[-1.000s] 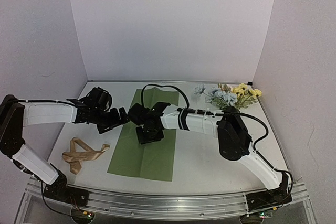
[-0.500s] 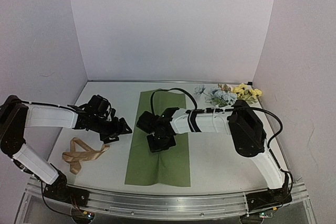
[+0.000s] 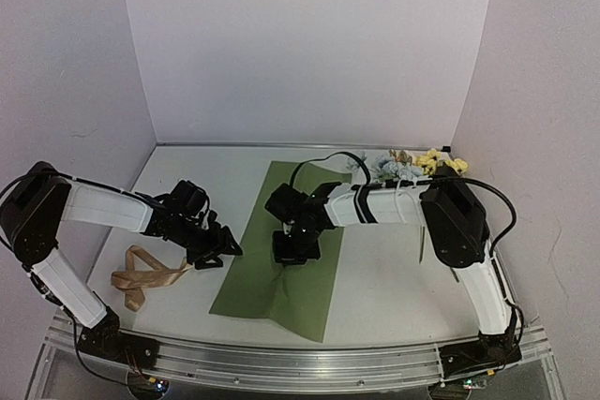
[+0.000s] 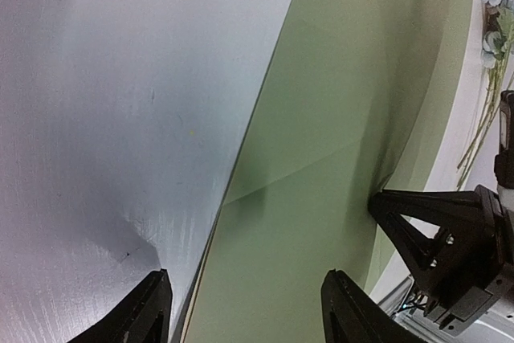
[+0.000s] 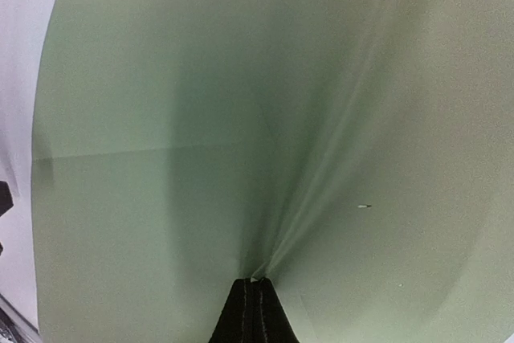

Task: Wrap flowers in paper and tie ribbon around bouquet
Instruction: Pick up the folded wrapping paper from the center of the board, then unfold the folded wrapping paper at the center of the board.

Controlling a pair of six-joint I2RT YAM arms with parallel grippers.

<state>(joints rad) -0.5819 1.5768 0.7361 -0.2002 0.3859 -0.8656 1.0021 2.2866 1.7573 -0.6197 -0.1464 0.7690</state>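
Note:
The olive-green paper [image 3: 286,196] lies flat and slanted on the table. My right gripper [image 3: 294,254] is shut on a pinch near its middle. The right wrist view shows creases fanning out over the paper [image 5: 201,78] from the closed gripper [image 5: 255,282]. My left gripper [image 3: 225,251] hovers open at the sheet's left edge. In its wrist view that gripper [image 4: 247,279] straddles the edge of the paper [image 4: 337,118], with bare table under one finger. The flowers [image 3: 412,167] lie at the back right, partly behind the right arm. The tan ribbon [image 3: 145,274] lies looped at the front left.
The white table [image 3: 394,278] is closed in by pale walls at the back and on both sides. An aluminium rail [image 3: 300,359] runs along the near edge. The right arm [image 3: 394,205] stretches across the table's middle. The right gripper's frame [image 4: 438,230] shows in the left wrist view.
The right gripper has shut on the paper and pulled it rightward, turning it. The left gripper has moved toward the sheet's left edge, its jaws somewhat narrower.

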